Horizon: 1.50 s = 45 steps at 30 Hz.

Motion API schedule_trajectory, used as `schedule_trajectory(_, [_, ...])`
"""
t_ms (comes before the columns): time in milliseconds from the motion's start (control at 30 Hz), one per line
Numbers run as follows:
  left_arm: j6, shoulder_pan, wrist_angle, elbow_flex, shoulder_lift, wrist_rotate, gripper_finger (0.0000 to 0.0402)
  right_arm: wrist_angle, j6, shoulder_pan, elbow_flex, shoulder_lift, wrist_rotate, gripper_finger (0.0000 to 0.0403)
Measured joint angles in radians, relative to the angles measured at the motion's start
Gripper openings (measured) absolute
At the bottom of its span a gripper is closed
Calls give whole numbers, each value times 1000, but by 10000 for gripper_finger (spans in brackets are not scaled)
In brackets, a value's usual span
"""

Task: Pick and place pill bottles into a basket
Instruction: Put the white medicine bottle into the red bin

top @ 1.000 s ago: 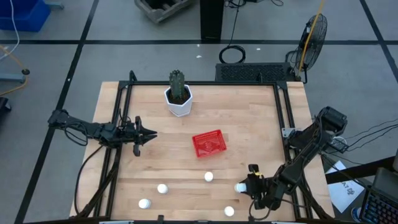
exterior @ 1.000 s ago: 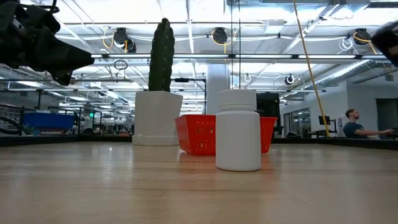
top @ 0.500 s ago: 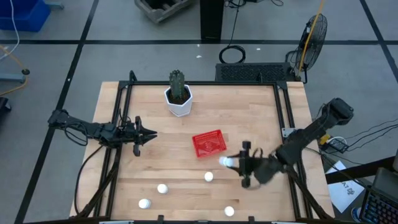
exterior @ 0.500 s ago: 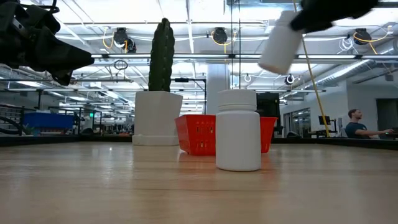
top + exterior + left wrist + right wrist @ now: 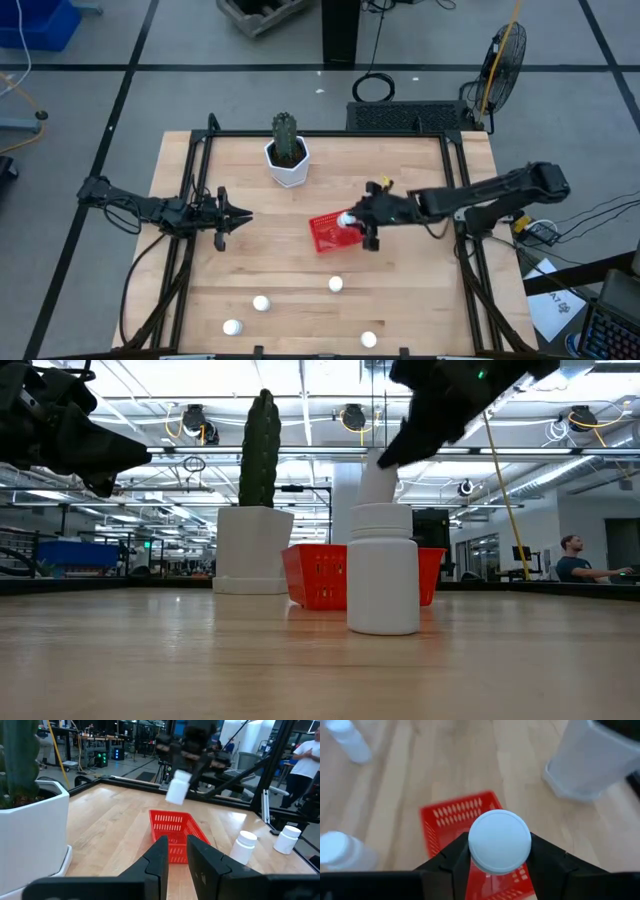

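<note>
My right gripper [image 5: 362, 222] is shut on a white pill bottle [image 5: 346, 219], held in the air over the right part of the red mesh basket [image 5: 331, 233]. The same bottle shows in the left wrist view [image 5: 177, 787], above the basket [image 5: 175, 836], and in the low view [image 5: 377, 481]. Several other white bottles stand upright on the table near its front edge, among them one [image 5: 335, 284] and another [image 5: 261, 302]. My left gripper [image 5: 246, 215] is slightly open and empty, left of the basket. My right gripper pinches the bottle's upper, cap end [image 5: 470, 851] between its two fingers [image 5: 451, 860], one on each side. The fingers come from above and from the table's right, slanting down. The bottle hangs tilted below them [image 5: 175, 795], lifted clear above the basket.
A white faceted pot with a green cactus [image 5: 287, 160] stands beyond the basket toward the far edge. Black frame rails [image 5: 458, 190] run along the table's sides. One bottle [image 5: 383, 570] stands close in front of the low camera. People show in the room behind.
My right gripper has lifted a bottle from the table's near right part. It has carried it up, toward the far edge and to the left, until it hangs over the basket. The bottle stays in the hold, tilted.
</note>
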Motion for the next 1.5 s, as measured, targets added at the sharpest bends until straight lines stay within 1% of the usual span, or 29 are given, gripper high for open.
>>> schedule_trajectory(133, [0,0,0,0,0,0,74,0,-3,-58,0,67,-70,154])
schedule_trajectory(233, [0,0,0,0,0,0,74,6,-13,-66,0,108,-73,152])
schedule_trajectory(367, [0,0,0,0,0,0,74,27,-5,-66,0,132,-75,156])
schedule_trajectory(567, [0,0,0,0,0,0,74,71,5,-65,0,135,-73,152])
schedule_trajectory(767, [0,0,0,0,0,0,74,73,5,-58,0,135,-73,157])
schedule_trajectory(1367, [0,0,0,0,0,0,74,48,27,-50,-2,135,-73,153])
schedule_trajectory(1500, [0,0,0,0,0,0,74,58,52,-53,-28,135,-69,157])
